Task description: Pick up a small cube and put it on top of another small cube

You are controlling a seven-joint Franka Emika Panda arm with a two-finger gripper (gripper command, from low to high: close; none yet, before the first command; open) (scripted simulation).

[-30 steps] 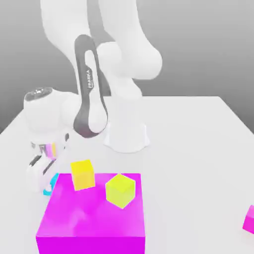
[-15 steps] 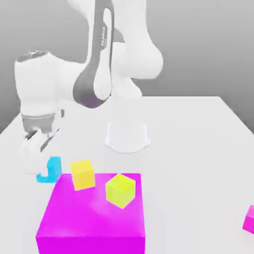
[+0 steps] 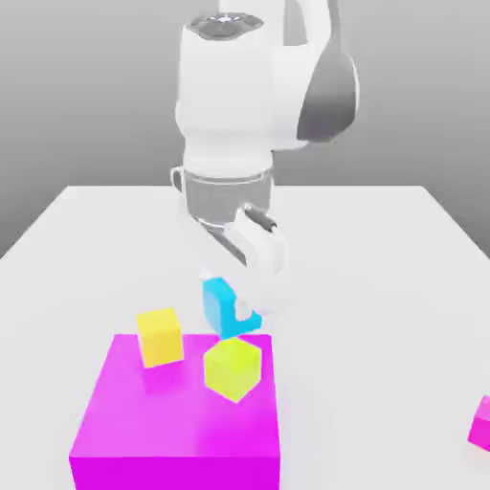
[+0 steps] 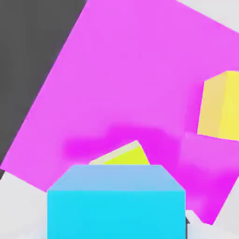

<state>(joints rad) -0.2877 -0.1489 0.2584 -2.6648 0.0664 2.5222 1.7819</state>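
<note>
My gripper (image 3: pixel 239 316) is shut on the small cyan cube (image 3: pixel 223 306), holding it in the air just above and behind the lime-yellow cube (image 3: pixel 233 368). That cube sits on the big magenta block (image 3: pixel 177 431), toward the exterior view's right. An orange-yellow cube (image 3: pixel 160 336) rests on the same block, nearer its back left corner. In the hand view the cyan cube (image 4: pixel 116 203) is closest to the camera, with the lime-yellow cube (image 4: pixel 123 156) peeking out behind it, the magenta block (image 4: pixel 116 79) beyond, and the orange-yellow cube (image 4: pixel 221 105) off to one side.
A second magenta block (image 3: pixel 481 422) pokes in at the exterior view's right edge. The white table (image 3: pixel 383 287) stretches around the big block. The arm's white links (image 3: pixel 239 96) rise over the middle of the table.
The gripper has lifted the cyan cube off the table at the exterior view's left and swung it right, over the back of the magenta block. The yellow cubes have not moved.
</note>
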